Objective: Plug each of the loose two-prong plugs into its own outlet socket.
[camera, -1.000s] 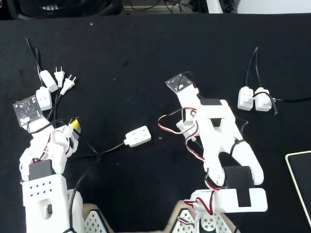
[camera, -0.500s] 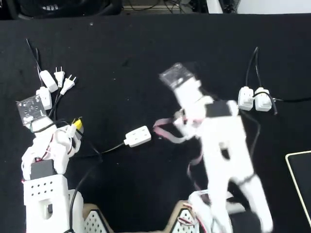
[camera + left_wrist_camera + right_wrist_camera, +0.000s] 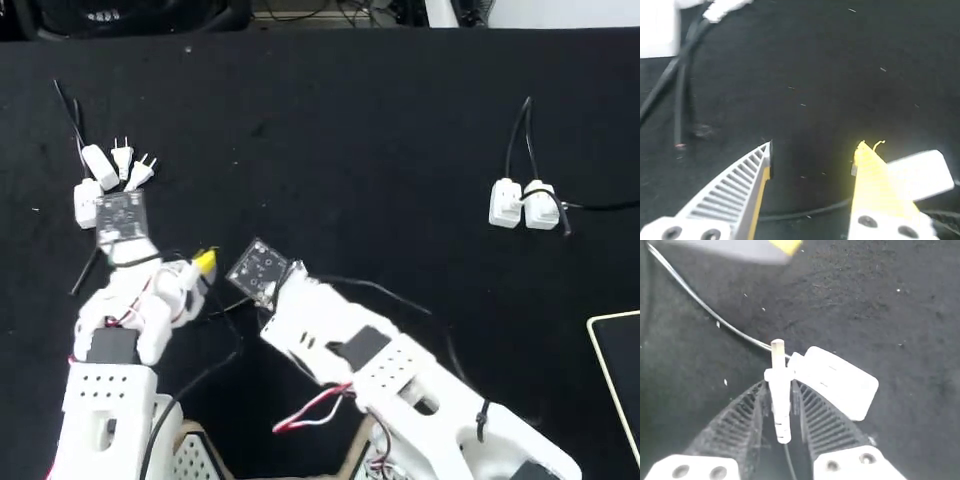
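Note:
My right gripper (image 3: 779,386) is shut on a white two-prong plug (image 3: 777,390), held upright between the fingers. The plug's tip sits right beside a white outlet socket block (image 3: 836,382) on the black mat, but I cannot tell if they touch. From above, the right arm (image 3: 350,350) lies across the spot where that block rests. My left gripper (image 3: 812,150) stands open just above the mat, with the same block (image 3: 925,172) behind its yellow finger (image 3: 204,262). Two loose plugs (image 3: 132,163) lie at the far left beside two white outlet blocks (image 3: 92,180).
Black cables (image 3: 675,85) run across the mat near the left gripper. A pair of white adapters (image 3: 523,203) with dark cords sits at the right. A pale tray edge (image 3: 615,370) shows at the lower right. The black mat (image 3: 330,130) spans the table.
The right arm has swung from the middle of the table down and to the left, over the outlet block. The left arm has turned somewhat to the right.

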